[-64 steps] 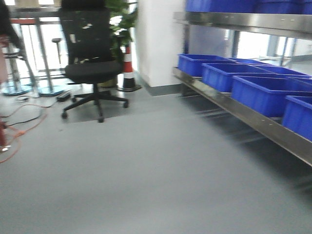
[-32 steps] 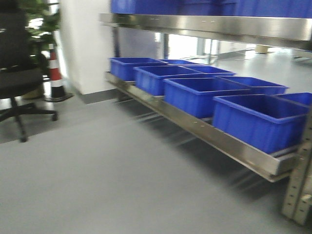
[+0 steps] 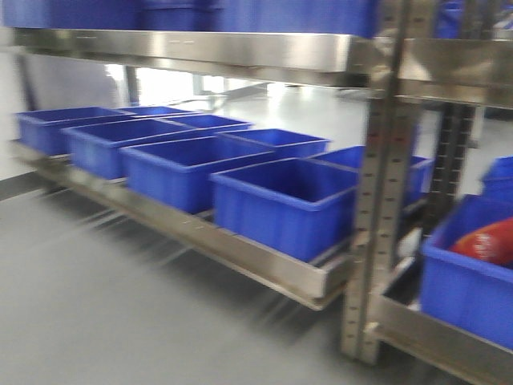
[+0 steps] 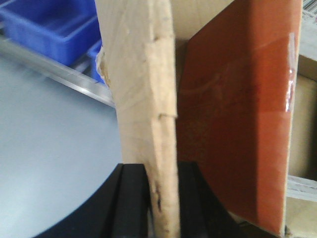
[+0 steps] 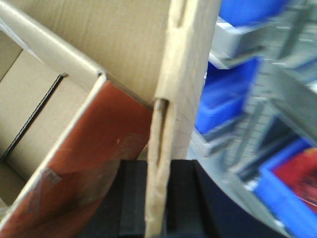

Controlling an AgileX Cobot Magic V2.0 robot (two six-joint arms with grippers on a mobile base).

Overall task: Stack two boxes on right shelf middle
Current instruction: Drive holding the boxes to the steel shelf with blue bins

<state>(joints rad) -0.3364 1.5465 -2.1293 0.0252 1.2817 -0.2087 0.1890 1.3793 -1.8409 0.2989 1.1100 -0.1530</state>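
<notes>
Both wrist views are filled by an open brown cardboard box (image 4: 143,74) with a reddish-brown inner flap (image 4: 237,114). My left gripper (image 4: 162,198) is shut on the edge of the box's pale wall, black fingers (image 4: 131,198) pressed on both sides. My right gripper (image 5: 158,198) is shut on the doubled cardboard edge of the box (image 5: 114,44) at the opposite side. In the front view the stainless-steel shelf rack shows a shiny front rail (image 3: 200,48) above and a lower level rail (image 3: 240,257). Neither the box nor the grippers appear in the front view.
Several blue plastic bins (image 3: 280,200) sit in a row on the rack's lower level. A perforated steel upright (image 3: 377,200) divides the rack; right of it another blue bin (image 3: 465,289) holds a red packet (image 3: 489,241). Grey floor (image 3: 96,305) lies before the rack.
The front view has swung to the right: the office chair, traffic cone and most of the white wall have left the frame, and the rack's upright and the right-hand bay have come into view.
</notes>
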